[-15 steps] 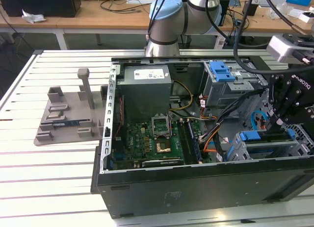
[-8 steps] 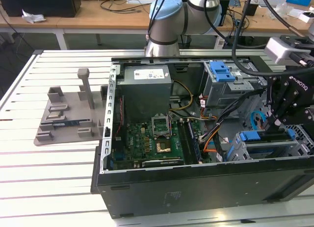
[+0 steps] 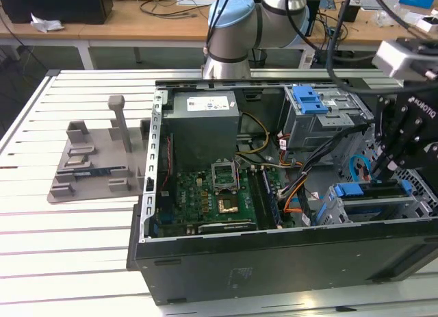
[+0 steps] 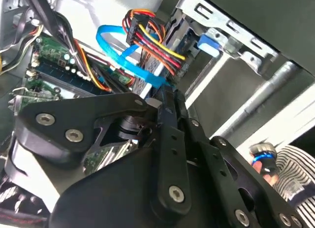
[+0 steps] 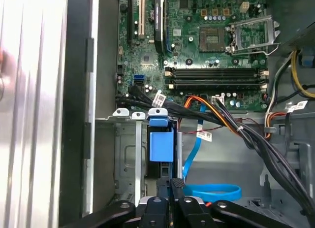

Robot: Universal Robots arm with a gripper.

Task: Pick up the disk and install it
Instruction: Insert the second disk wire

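The disk [image 3: 375, 192] sits in the drive cage at the front corner of the open computer case, on the exterior view's right. Mostly its blue carrier shows. In the first wrist view the disk's blue carrier end [image 5: 161, 146] stands in the cage slot beside a grey metal wall. My gripper [image 3: 378, 172] hangs just above the disk, fingers pressed together with nothing between them. In the first wrist view the gripper [image 5: 170, 184] tips lie at the carrier's near end; whether they touch it I cannot tell. The second wrist view shows the gripper [image 4: 167, 96] shut in front of a cable bundle.
The motherboard [image 3: 205, 200], a large grey power-supply box [image 3: 204, 118] and a second cage with a blue ribbed latch [image 3: 308, 98] fill the case. A blue flat cable [image 5: 211, 192] and black wire bundles [image 5: 236, 129] run beside the disk. A person's striped sleeve [image 4: 290, 164] shows outside the case.
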